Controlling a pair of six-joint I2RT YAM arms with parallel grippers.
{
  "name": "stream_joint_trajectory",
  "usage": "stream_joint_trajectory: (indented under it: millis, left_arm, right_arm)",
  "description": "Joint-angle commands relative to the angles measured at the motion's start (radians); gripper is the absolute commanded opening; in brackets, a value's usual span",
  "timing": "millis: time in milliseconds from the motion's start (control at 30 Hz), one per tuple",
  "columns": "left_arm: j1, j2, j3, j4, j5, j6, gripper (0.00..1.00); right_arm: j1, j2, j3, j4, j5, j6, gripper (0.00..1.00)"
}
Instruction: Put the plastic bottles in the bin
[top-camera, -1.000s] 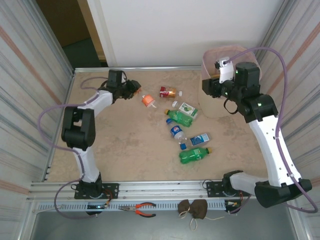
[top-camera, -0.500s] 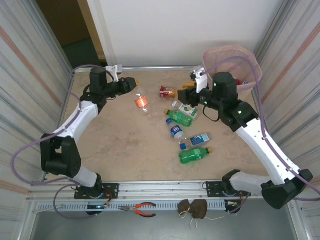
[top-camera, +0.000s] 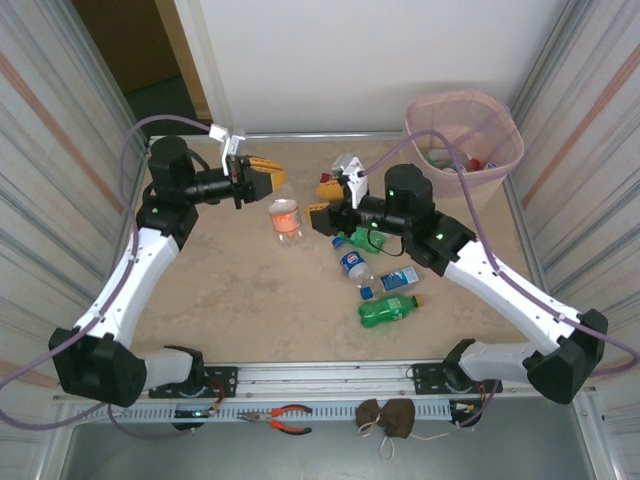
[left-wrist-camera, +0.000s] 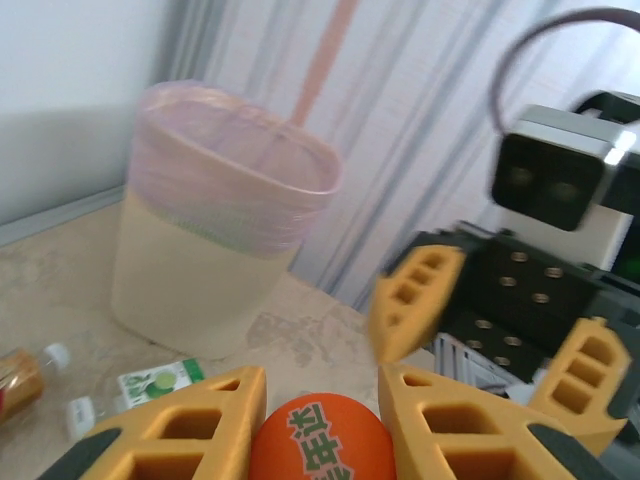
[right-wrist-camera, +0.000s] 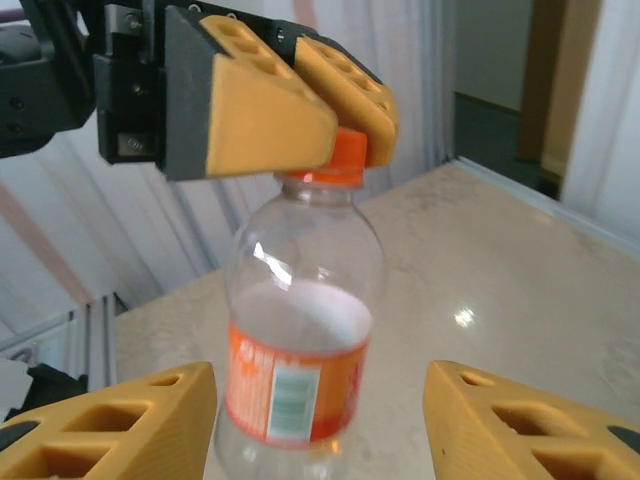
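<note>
Over table (top-camera: 240, 290), L jaws clamped on bottle (top-camera: 286, 220) cap (orange); R jaws apart, facing it.

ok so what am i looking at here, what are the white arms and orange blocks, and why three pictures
These are two robot arms bolted to a table; the orange blocks are their gripper fingers. The wide picture comes from a fixed camera above and behind them; the other two come from a camera on each wrist. The left gripper is shut on the cap of a clear bottle hanging below it. The right gripper is open, facing that bottle. More bottles, such as a green bottle, lie on the table. The pink bin stands in the far right corner.
</note>
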Motion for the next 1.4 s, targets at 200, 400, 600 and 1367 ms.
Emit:
stream_joint_trajectory:
  millis: [200,400,600,1367]
  left_arm:
    - [-0.089,-0.082,-0.028,0.012,0.081,0.119,0.13]
    - [-0.124,-0.106,-0.028,-0.008,0.062,0.153,0.13]
    - [-0.129,-0.112,-0.016,-0.008,0.034,0.154,0.14]
    - [-0.148,-0.079,0.014,0.017,-0.027,0.146,0.15]
  right_arm:
    - [0.043,0.093,0.074,0.115,-0.127,0.059,0.74]
    - [0.043,0.111,0.087,0.098,-0.168,0.067,0.70]
    - [0.043,0.110,0.095,0.060,-0.181,0.067,0.67]
    - [0.043,0.100,0.091,0.024,-0.154,0.034,0.62]
